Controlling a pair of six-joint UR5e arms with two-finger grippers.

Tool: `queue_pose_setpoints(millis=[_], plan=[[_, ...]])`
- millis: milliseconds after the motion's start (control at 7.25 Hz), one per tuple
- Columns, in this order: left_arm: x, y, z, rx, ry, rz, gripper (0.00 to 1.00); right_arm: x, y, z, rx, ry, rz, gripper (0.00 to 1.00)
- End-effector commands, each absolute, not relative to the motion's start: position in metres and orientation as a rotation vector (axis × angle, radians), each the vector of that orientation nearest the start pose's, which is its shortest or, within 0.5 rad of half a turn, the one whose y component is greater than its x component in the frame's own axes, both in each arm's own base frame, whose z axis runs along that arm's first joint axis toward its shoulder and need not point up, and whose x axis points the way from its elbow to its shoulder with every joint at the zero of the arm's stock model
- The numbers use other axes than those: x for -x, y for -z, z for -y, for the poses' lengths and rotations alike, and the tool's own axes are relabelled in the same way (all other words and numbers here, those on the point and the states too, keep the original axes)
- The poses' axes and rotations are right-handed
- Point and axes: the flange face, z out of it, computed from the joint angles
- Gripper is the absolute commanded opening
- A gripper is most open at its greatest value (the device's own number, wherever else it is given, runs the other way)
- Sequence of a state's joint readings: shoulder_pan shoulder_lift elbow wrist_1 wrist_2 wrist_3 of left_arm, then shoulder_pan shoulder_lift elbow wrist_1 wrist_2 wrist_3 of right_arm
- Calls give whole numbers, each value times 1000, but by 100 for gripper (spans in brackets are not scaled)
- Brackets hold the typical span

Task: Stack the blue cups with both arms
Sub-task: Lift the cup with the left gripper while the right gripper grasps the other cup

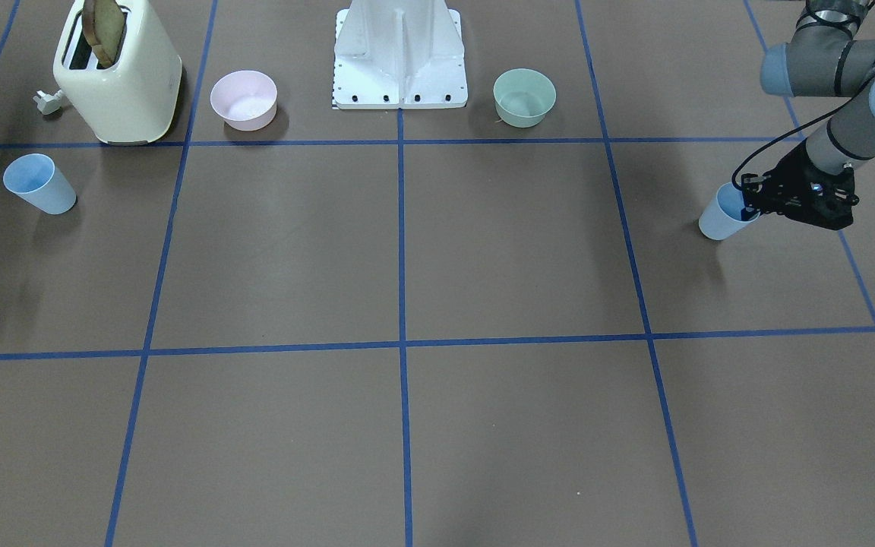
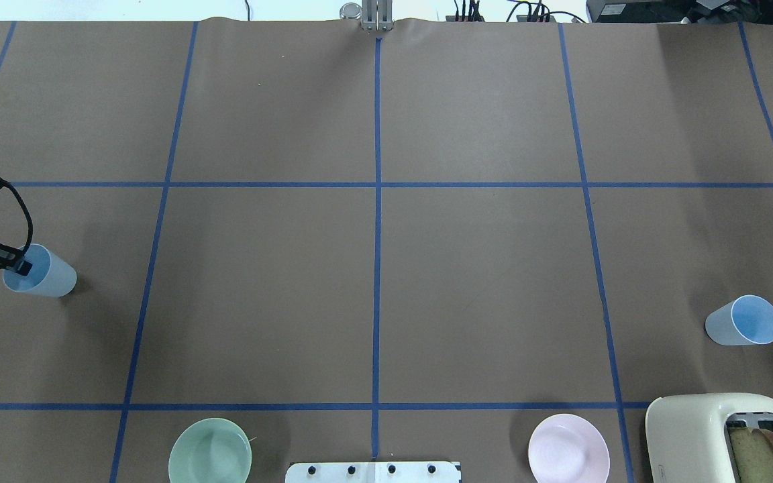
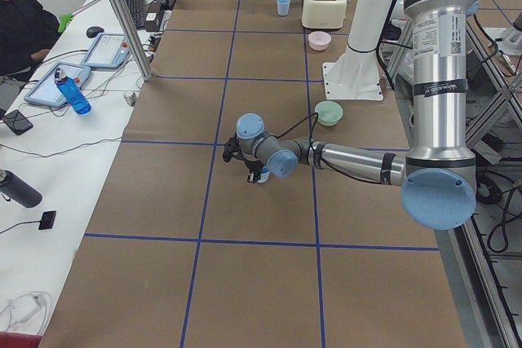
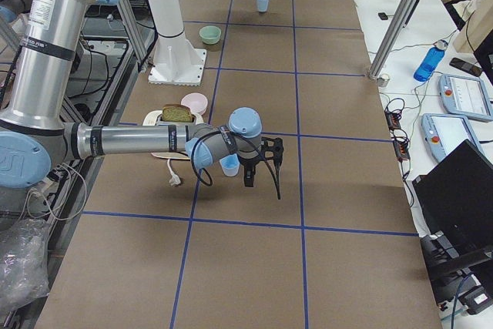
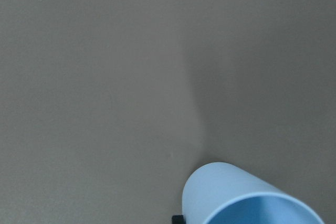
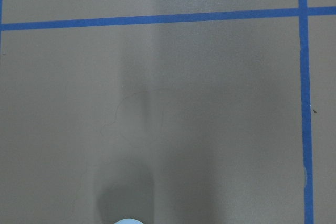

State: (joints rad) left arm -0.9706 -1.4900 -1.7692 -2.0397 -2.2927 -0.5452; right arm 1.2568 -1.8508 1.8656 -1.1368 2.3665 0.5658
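One pale-blue cup stands at my left end of the table; it also shows in the overhead view and the left wrist view. My left gripper is shut on its rim, one finger inside the cup and one outside. The other blue cup stands upright at my right end, next to the toaster. My right gripper points down just beside this cup, apart from it. I cannot tell whether it is open. Only the edge of the cup's base shows in the right wrist view.
A cream toaster with a slice of bread stands near the right cup. A pink bowl and a mint-green bowl flank the white pedestal. Blue tape lines grid the brown table.
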Motion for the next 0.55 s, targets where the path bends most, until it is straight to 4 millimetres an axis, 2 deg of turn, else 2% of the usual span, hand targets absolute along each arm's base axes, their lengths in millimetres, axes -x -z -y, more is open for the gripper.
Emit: queue_pose_setpoints(millis=[0, 138, 414], plan=[[-226, -462, 447, -67, -194, -949, 0, 82, -582, 392, -27, -74, 899, 100], [-236, -422, 462, -56, -149, -958, 0, 95, -580, 391, -15, -69, 899, 100], [-259, -347, 488, -34, -53, -993, 0, 103, -585, 385, -19, -45, 898, 100]])
